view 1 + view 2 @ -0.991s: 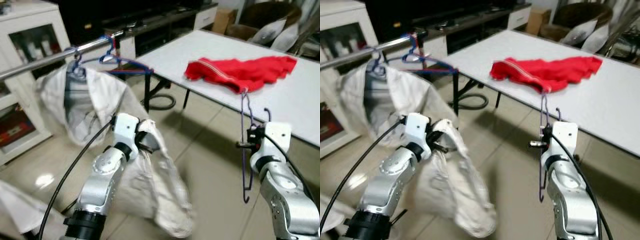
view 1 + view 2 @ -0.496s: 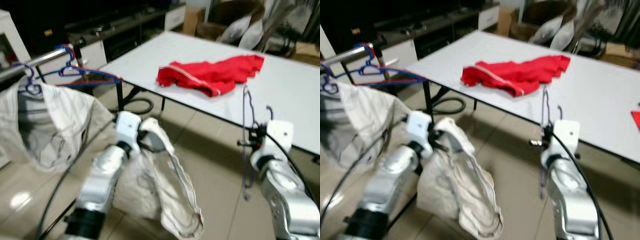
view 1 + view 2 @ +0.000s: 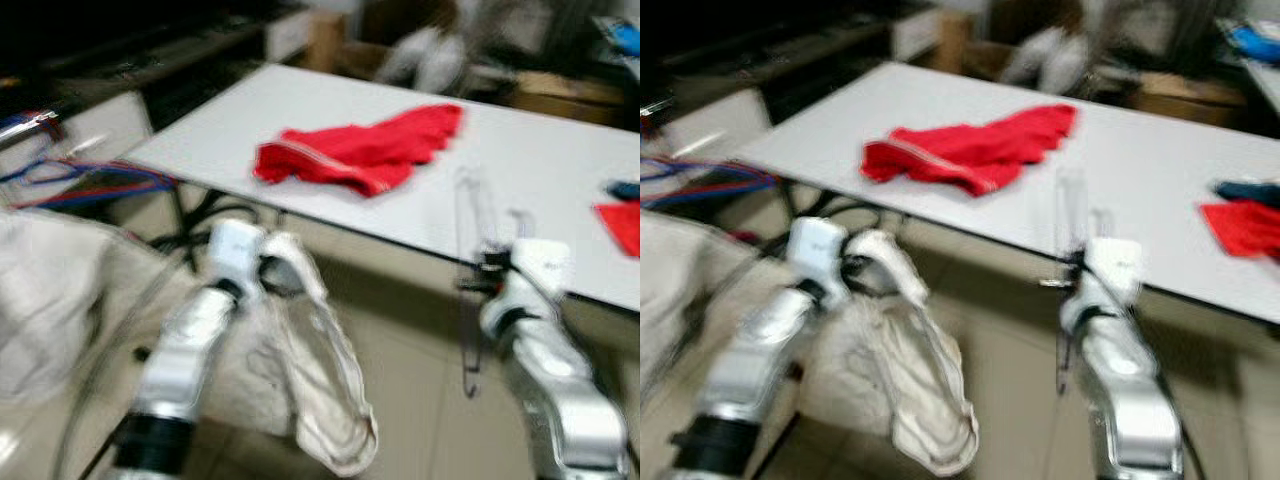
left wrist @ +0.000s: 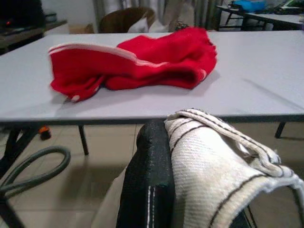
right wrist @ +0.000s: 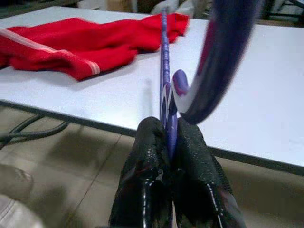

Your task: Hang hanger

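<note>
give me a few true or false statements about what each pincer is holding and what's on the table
1. The right pincer is shut on a thin purple wire hanger. True.
2. The left pincer holds the crumpled red knit garment. False: it holds a cream white cloth garment with dark stitching, which droops toward the floor.
3. The red garment lies on the white table. True.
4. The purple hanger already hangs on a rail. False: it is in the right pincer, beside the table edge.
5. The white garment lies flat on the table. False: it hangs from the left pincer, below the table's edge.
</note>
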Robot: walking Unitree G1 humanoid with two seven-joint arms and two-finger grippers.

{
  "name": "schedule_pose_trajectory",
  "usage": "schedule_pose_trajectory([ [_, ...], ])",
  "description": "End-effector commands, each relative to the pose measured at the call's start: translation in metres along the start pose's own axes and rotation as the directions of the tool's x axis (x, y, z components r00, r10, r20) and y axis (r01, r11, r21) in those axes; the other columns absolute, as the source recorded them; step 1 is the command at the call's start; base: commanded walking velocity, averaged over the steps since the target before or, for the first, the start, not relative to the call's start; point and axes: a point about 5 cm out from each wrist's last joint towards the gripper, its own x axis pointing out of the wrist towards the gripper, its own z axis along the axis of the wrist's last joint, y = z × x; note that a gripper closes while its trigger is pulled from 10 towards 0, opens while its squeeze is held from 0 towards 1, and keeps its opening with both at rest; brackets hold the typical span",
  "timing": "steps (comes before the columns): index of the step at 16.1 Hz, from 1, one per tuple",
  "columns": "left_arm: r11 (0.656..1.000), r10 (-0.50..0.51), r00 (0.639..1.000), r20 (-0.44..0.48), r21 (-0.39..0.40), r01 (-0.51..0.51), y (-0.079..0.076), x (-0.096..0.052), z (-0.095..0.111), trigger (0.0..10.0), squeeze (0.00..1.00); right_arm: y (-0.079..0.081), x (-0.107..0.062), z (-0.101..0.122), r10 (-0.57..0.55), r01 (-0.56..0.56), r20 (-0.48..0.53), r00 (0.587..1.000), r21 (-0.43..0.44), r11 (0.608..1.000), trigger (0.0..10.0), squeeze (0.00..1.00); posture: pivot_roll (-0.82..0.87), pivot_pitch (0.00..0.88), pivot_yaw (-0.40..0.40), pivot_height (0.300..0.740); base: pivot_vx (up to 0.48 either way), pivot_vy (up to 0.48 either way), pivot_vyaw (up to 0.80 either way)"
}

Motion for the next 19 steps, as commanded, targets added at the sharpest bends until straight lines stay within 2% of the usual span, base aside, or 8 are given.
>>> schedule_pose_trajectory([
  [1,0.999,-0.046,0.996,0.071,0.008,0.046,-0.0127,0.0071,0.0163,10.0,0.0,-0.0112,0.0003,0.0031,-0.038,0.038,0.009,0.999,-0.006,0.999,10.0,0.0,0.01,0.0,0.002,0.74,0.311,0.0,0.0],
  [17,0.999,-0.043,0.995,0.088,0.005,0.042,-0.0104,0.009,0.0223,10.0,0.0,-0.0083,0.0015,0.0033,-0.032,0.031,0.008,0.999,0.01,0.999,10.0,0.0,0.02,0.0,0.006,0.74,0.314,0.0,0.0],
  [19,0.999,-0.042,0.995,0.094,0.001,0.042,-0.0104,0.0099,0.0242,10.0,0.0,-0.0072,0.002,0.0034,-0.027,0.027,0.006,1.0,0.015,1.0,10.0,0.0,0.01,0.0,0.006,0.74,0.315,0.0,-0.78],
])
